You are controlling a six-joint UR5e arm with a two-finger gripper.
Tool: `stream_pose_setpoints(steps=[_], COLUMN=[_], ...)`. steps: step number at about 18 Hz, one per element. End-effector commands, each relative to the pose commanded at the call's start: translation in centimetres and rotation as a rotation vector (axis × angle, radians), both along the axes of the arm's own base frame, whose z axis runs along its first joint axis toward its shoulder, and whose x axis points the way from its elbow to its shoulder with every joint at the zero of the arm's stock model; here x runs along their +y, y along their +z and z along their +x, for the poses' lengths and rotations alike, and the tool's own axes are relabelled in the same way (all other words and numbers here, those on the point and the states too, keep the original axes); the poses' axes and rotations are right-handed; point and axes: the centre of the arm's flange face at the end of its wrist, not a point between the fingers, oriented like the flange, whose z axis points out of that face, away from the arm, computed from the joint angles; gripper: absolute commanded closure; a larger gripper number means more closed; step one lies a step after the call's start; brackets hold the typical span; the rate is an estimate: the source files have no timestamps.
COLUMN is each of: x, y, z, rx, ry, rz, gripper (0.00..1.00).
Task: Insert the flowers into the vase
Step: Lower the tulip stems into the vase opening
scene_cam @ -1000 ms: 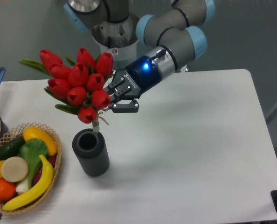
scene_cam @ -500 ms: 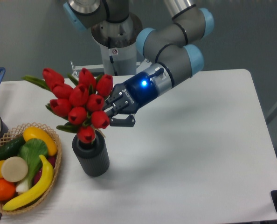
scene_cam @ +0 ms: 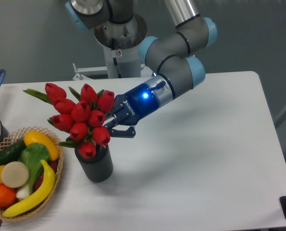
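Flowers [scene_cam: 80,118] lowered into vase [scene_cam: 96,164], end effector [scene_cam: 115,126] gripping them, basket [scene_cam: 56,175] holding produce

Readable text is scarce. My gripper [scene_cam: 115,126] has white lettering along its black body, just right of the flowers [scene_cam: 80,115]; looks like "ROBOTIQ" but it's small and tilted, so I can't confirm every letter. There's a small white sticker with a red mark on the arm's base column [scene_cam: 118,53], above and behind the flowers; its print is too tiny to read. Nothing legible on the vase [scene_cam: 96,165], basket [scene_cam: 56,178] or table [scene_cam: 205,159].
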Motion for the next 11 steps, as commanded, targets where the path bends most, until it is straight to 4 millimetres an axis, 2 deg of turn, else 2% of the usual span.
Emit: stream_pose_setpoints(steps=[6, 11], x=[0.2, 0.3], y=[-2.0, -4.7], z=[0.6, 0.9], rx=[-0.001, 0.007], ry=[-0.009, -0.015], rz=[-0.010, -0.006], gripper=[0.85, 0.85])
